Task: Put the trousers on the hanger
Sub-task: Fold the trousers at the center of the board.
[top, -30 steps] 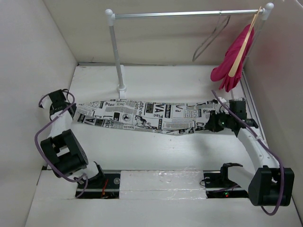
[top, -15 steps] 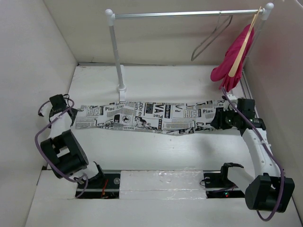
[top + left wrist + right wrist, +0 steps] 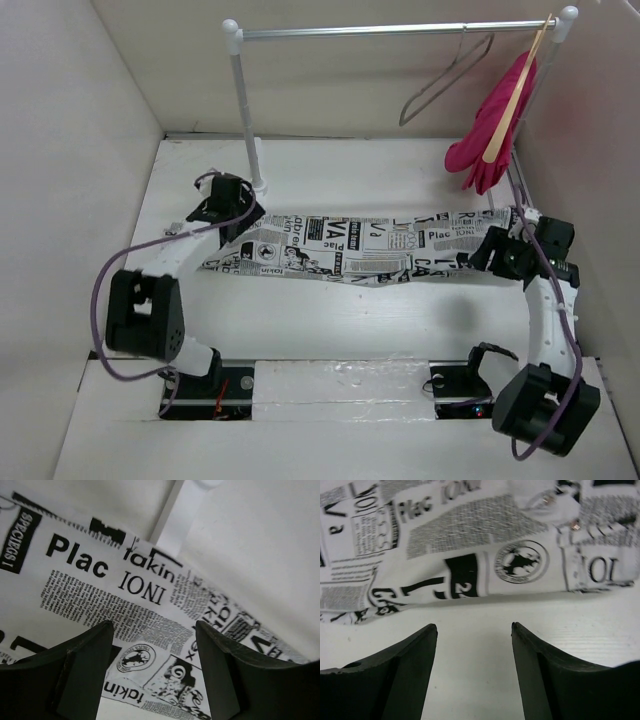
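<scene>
The trousers (image 3: 360, 248), white with black newspaper print, lie flat in a long strip across the table. My left gripper (image 3: 238, 222) hovers open over their left end. In the left wrist view the printed cloth (image 3: 100, 595) fills the space under and between the dark fingers (image 3: 85, 665), with nothing gripped. My right gripper (image 3: 497, 254) is open at the right end. Its fingertips (image 3: 422, 645) stand over bare table just short of the cloth's edge (image 3: 470, 575). The hanger (image 3: 440, 80), thin grey wire, hangs from the rail (image 3: 400, 30) at the back right.
A pink garment (image 3: 490, 135) on a pale wooden hanger (image 3: 515, 95) hangs at the rail's right end. The rail's left post (image 3: 248, 120) stands just behind my left gripper, its foot (image 3: 258, 185) near the cloth. White walls close in on both sides.
Both grippers have opened and let go of the trousers. My left arm swung from the far left in over the cloth's left end. My right gripper drew back to the right.
</scene>
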`<action>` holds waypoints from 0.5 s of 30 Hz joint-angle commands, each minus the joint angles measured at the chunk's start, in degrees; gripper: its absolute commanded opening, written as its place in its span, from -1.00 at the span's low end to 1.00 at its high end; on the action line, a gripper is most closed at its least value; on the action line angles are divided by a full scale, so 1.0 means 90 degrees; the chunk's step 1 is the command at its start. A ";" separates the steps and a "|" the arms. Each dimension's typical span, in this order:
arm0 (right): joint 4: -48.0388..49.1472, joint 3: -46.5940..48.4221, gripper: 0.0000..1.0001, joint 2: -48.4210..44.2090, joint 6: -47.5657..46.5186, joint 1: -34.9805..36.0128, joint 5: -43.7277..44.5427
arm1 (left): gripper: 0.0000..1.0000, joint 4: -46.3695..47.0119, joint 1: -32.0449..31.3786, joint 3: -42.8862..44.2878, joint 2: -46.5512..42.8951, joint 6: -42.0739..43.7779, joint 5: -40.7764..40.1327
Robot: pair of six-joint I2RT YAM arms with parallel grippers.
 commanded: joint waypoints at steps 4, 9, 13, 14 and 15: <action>0.1167 -0.0529 0.37 0.0547 0.0812 -0.1216 0.0087 | 0.23 0.0063 0.0491 0.0214 0.1023 0.0029 0.0577; 0.1899 -0.0851 0.37 0.1124 0.1135 -0.1783 0.0565 | 0.21 -0.0172 0.1204 -0.0058 0.1424 0.0010 0.0713; 0.2924 -0.1066 0.21 0.2197 0.1438 -0.2135 0.0040 | 0.21 0.0081 0.2142 -0.0742 0.1347 -0.0039 0.1427; 0.3032 -0.1086 0.10 0.2325 0.1438 -0.2135 -0.0019 | 0.21 0.0082 0.2249 -0.0811 0.1317 0.0009 0.1427; 0.3062 -0.1077 -0.06 0.2423 0.1361 -0.2213 -0.0039 | 0.21 0.0043 0.2366 -0.0860 0.1288 0.0087 0.1330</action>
